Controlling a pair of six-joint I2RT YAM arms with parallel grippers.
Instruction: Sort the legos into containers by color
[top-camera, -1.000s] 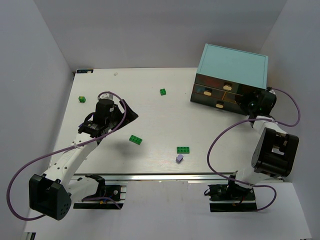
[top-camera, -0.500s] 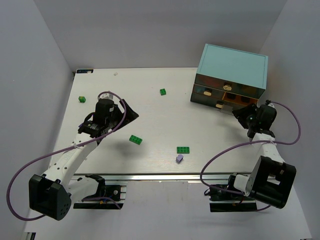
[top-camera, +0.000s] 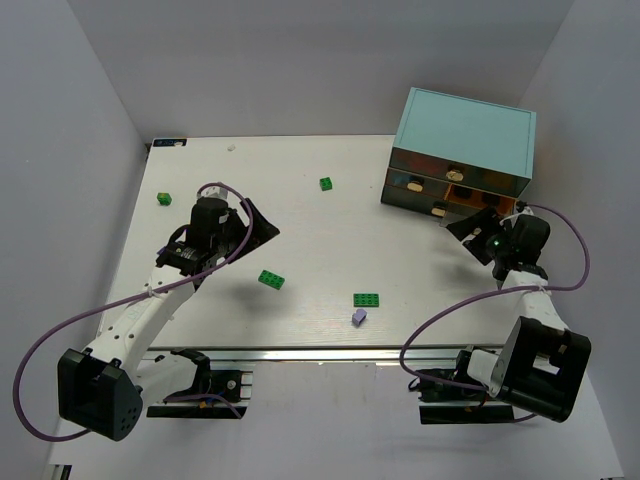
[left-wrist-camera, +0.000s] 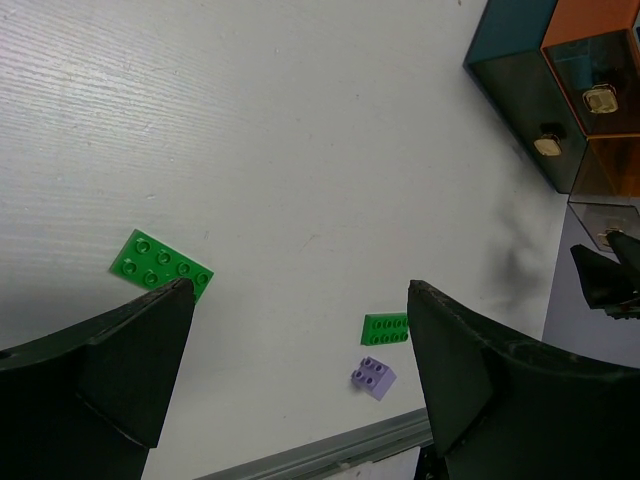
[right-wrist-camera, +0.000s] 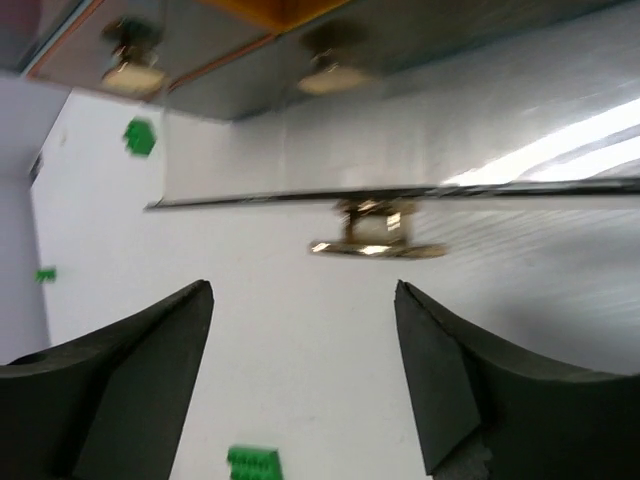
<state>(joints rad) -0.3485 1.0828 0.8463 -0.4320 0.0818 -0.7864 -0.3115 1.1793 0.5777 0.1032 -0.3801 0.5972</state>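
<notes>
The desk (top-camera: 330, 250) carries the teal cabinet (top-camera: 465, 130), which stands beyond the right fingers (right-wrist-camera: 305, 290). Its right middle drawer (top-camera: 441, 208) seems pulled out a little, and its tan handle (right-wrist-camera: 375, 235) is just ahead of those fingers, not touched. Both pairs of fingers stand wide apart and hold nothing. Under the left fingers (left-wrist-camera: 300, 295) a flat green plate (left-wrist-camera: 160, 265) lies beside one fingertip. A green brick (left-wrist-camera: 385, 328) and a lavender brick (left-wrist-camera: 373, 377) lie near the other. I think such bricks are light, stiff and smooth, so they slide easily; better to pinch them low across the straight sides.
</notes>
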